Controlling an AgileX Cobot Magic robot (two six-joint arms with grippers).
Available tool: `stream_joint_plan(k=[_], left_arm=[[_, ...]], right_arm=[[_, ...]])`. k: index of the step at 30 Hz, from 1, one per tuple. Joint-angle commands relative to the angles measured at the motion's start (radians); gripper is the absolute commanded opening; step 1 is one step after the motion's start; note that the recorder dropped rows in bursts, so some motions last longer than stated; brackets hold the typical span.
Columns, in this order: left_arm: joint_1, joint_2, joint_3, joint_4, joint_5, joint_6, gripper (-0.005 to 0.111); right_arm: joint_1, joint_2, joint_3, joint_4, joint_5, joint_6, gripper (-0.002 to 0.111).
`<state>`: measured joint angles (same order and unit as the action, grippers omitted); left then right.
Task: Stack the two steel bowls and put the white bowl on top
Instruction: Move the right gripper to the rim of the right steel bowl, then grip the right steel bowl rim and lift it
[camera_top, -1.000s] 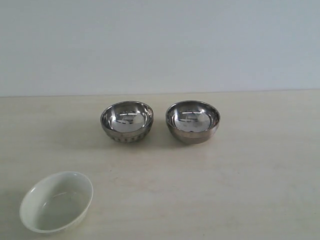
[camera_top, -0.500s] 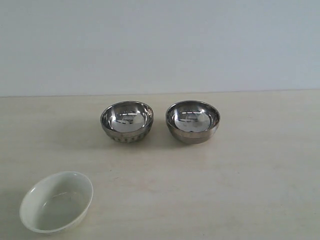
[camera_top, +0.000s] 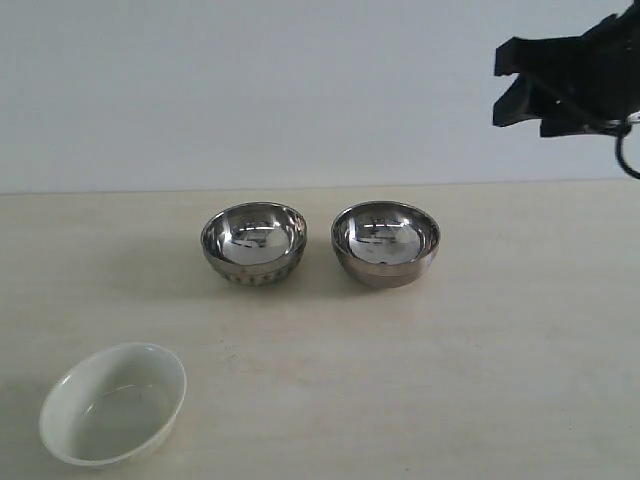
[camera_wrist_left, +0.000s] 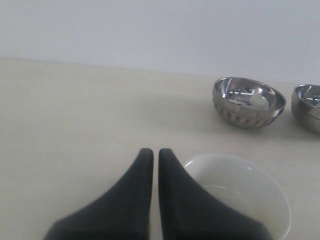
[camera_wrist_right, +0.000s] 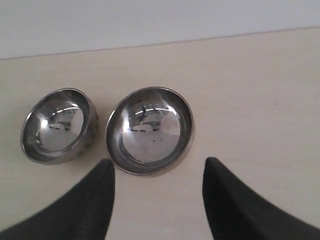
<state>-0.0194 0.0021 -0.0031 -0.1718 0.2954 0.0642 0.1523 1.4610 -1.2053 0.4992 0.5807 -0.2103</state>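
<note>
**Ribbed steel bowl** (camera_top: 254, 243): small, round and mirror-polished, with a band of vertical flutes around its lower outside. It stands upright near the middle of the desk, on the left of the pair in the exterior view.

**Smooth steel bowl** (camera_top: 385, 243): of like size and polish, with a plain wall. It stands upright just beside the first bowl, close to it but apart. Both interiors reflect bright bars and dark shapes.

**Shallow glossy off-white bowl** (camera_top: 113, 403): faintly fluted outside. It sits upright at the near left of the desk, well apart from the steel pair.

**Pale cream desk** (camera_top: 480, 380): matte, with faint streaked grain. It carries all three bowls. A plain pale grey-blue wall (camera_top: 300, 90) rises behind it.

**Right end effector** (camera_wrist_right: 159, 167): black, with two smooth tapering fingers set wide apart and holding nothing. In the right wrist view the smooth steel bowl lies just beyond the gap between them. In the exterior view this end effector shows at the upper right, above the level of the bowls.

**Left end effector** (camera_wrist_left: 155, 152): of the same black tapered form. Its fingers are drawn together with only a thin slit between them, gripping nothing. The off-white bowl lies well below it; no finger touches the rim.
</note>
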Motion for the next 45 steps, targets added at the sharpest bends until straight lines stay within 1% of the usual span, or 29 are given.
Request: stream_joint_plan(k=[1, 5, 12, 19, 28, 30, 32, 33, 35, 36, 37, 45], left_arm=[[0.003, -0.002, 0.003, 0.005, 0.0, -0.01, 0.004], [0.003, -0.002, 0.003, 0.005, 0.0, -0.01, 0.004], [0.003, -0.002, 0.003, 0.005, 0.0, -0.01, 0.004], [0.003, -0.002, 0.003, 0.005, 0.0, -0.01, 0.004], [0.003, -0.002, 0.003, 0.005, 0.0, -0.01, 0.004], [0.003, -0.002, 0.003, 0.005, 0.0, -0.01, 0.004], [0.003, -0.002, 0.003, 0.005, 0.0, -0.01, 0.004], [0.003, -0.002, 0.003, 0.005, 0.0, -0.01, 0.004], [0.003, -0.002, 0.003, 0.005, 0.0, -0.01, 0.004], [0.003, -0.002, 0.003, 0.005, 0.0, -0.01, 0.004], [0.003, -0.002, 0.003, 0.005, 0.0, -0.01, 0.004], [0.003, -0.002, 0.003, 0.005, 0.0, -0.01, 0.004]], right_arm=[[-0.002, 0.197, -0.104, -0.012, 0.016, 0.028, 0.05], [0.009, 0.364, -0.179, -0.012, 0.008, 0.028, 0.05], [0.079, 0.566, -0.29, -0.023, -0.088, 0.019, 0.05], [0.081, 0.686, -0.378, -0.035, -0.09, 0.037, 0.05], [0.081, 0.75, -0.381, -0.052, -0.156, 0.025, 0.05], [0.081, 0.754, -0.381, -0.052, -0.162, 0.017, 0.044], [0.081, 0.755, -0.381, -0.052, -0.166, 0.017, 0.034], [0.081, 0.755, -0.381, -0.052, -0.172, 0.017, 0.025], [0.081, 0.755, -0.381, -0.052, -0.171, 0.017, 0.013], [0.081, 0.755, -0.381, -0.052, -0.169, 0.013, 0.004], [0.081, 0.755, -0.381, -0.052, -0.167, 0.01, -0.001], [0.081, 0.755, -0.381, -0.052, -0.141, 0.01, 0.0]])
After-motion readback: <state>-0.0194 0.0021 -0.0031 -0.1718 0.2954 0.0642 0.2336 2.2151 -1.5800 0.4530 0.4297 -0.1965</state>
